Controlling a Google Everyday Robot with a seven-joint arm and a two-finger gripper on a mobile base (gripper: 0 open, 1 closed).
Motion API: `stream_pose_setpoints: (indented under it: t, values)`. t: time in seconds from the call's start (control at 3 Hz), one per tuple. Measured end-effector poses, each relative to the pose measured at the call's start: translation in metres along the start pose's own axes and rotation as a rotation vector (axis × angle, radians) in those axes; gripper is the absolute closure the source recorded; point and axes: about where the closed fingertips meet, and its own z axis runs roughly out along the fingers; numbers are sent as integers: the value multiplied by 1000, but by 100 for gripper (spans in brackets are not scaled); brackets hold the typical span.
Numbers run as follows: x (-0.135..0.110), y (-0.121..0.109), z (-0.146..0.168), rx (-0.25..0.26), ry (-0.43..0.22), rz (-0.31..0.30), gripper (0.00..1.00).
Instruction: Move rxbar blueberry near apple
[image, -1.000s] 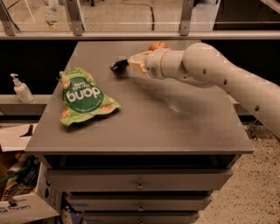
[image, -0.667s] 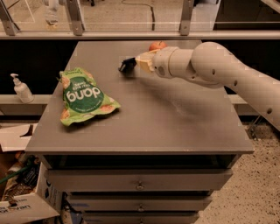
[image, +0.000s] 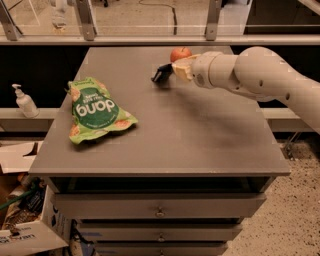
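**Desk:** Where is the arm now?

**Me:** The gripper (image: 166, 71) is at the back of the table (image: 200, 135), just left of the apple (image: 180, 53) and a little nearer to me. Over the last 1 second it has travelled right along the back of the table, from around the middle toward the fruit.

**Desk:** And the rxbar blueberry (image: 159, 76)?

**Me:** There's a small dark shape at the gripper's tip, and it has moved with the arm through all 3 views. I take that to be the bar, since I see no other dark bar on the table. That puts it near the apple but not touching it.

**Desk:** Is it clamped, or only being pushed?

**Me:** I cannot tell. The dark bar and the dark gripper merge, so I can't say how far open the gripper is or whether it really has hold of the bar.

**Desk:** Has anything else shifted?

**Me:** No. The green chip bag (image: 95, 110) lies where it was on the left, the soap bottle (image: 23, 101) stands off the table's left side, and the apple hasn't budged.

**Desk:** So what's left?

**Me:** In my judgement the carry is nearly done. What remains is to leave the bar beside the apple and back away without nudging the fruit, which would roll.
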Motion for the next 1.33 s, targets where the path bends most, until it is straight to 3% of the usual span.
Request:
stream_pose_setpoints:
  t: [0.67, 1.33]
  values:
    - [24, -28, -19, 69, 65, 14, 100]
    - [55, -38, -24, 96, 154, 19, 100]
